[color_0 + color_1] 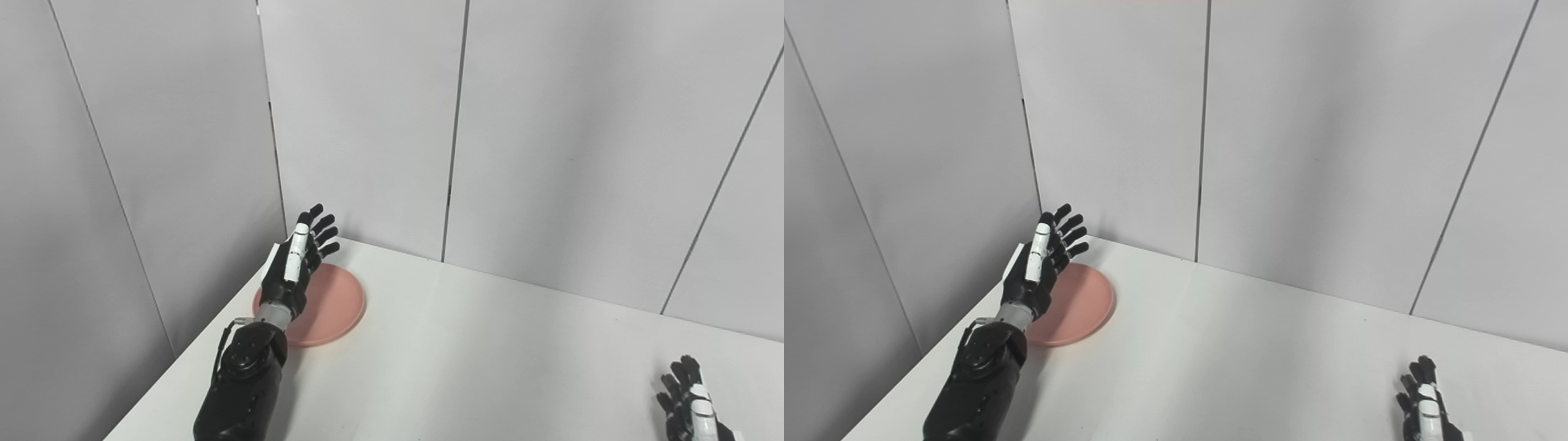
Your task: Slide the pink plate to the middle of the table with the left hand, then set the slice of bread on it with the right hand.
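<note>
- Lying flat near the table's far left corner, at about ten o'clock from the table's middle, the round pink plate [331,306] is a smooth, matte disc with a low raised rim; being circular, it has no long axis and points no particular way.
- The black-and-white left hand [298,260] stands over the plate's left part, fingers spread apart and stretched toward one o'clock, holding nothing; whether its palm edge touches the plate cannot be told.
- The plate's left edge lies close to the left edge of the smooth white table [465,361], and its far rim sits near the grey panelled wall [361,122].
- From the plate toward four o'clock the tabletop runs bare and wide.
- The black-and-white right hand [1424,404] rests low at five o'clock, partly cut by the picture's edge, fingers loosely apart and empty.
</note>
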`<state>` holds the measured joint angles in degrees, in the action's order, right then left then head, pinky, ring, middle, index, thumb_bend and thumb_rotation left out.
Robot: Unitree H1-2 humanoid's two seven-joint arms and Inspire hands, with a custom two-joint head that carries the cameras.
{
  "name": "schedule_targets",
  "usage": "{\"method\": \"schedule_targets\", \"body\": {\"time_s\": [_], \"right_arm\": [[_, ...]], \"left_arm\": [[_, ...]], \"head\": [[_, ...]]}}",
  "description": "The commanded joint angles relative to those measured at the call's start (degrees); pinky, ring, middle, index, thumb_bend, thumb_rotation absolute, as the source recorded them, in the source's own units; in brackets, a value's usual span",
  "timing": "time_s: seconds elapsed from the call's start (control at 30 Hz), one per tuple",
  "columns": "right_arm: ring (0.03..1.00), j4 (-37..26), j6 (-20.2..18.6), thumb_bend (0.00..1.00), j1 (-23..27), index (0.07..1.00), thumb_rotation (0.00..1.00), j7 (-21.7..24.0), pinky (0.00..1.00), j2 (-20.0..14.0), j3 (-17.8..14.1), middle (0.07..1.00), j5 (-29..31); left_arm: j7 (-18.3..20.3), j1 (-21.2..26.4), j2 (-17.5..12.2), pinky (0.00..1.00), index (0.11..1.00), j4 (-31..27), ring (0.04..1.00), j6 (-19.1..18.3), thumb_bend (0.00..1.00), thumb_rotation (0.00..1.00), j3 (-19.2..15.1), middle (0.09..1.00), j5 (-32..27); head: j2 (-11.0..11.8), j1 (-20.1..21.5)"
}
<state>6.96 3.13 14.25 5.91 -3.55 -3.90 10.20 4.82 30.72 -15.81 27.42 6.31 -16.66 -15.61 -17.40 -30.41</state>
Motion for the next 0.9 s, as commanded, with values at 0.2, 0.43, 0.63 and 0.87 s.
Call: {"method": "schedule_targets", "body": {"time_s": [0.2, 0.43, 0.63, 0.87], "right_arm": [[1.0, -1.4, 3.1, 0.49, 2.0, 1.0, 1.0, 1.0, 1.0, -0.1, 0.2, 1.0, 0.4], [1.0, -2.1, 2.9, 0.48, 1.8, 1.0, 1.0, 0.7, 1.0, 0.1, 0.2, 1.0, 0.3], [1.0, -2.5, 2.8, 0.48, 1.7, 1.0, 1.0, 0.9, 1.0, 0.2, 0.2, 1.0, 0.6], [1.0, -3.0, 2.3, 0.49, 1.5, 1.0, 1.0, 0.5, 1.0, 0.2, 0.2, 1.0, 0.5]], "left_arm": [[0.7, 4.0, -4.5, 0.76, 0.871, 1.9, 0.829, 2.7, 0.72, 0.98, -2.3, 0.863, -1.7], [0.3, 4.6, -7.0, 0.77, 0.846, 5.9, 0.82, 4.6, 0.72, 0.99, -3.2, 0.85, -1.2], [0.5, 6.2, -9.3, 0.77, 0.85, 12.5, 0.835, 7.7, 0.73, 0.99, -4.2, 0.862, -1.4], [-0.3, 7.4, -11.7, 0.75, 0.85, 20.1, 0.821, 12.5, 0.74, 1.0, -3.9, 0.847, 0.0]], "head": [[0.1, -0.4], [-0.1, -0.5], [-0.2, -0.7], [-0.5, -0.9]]}}
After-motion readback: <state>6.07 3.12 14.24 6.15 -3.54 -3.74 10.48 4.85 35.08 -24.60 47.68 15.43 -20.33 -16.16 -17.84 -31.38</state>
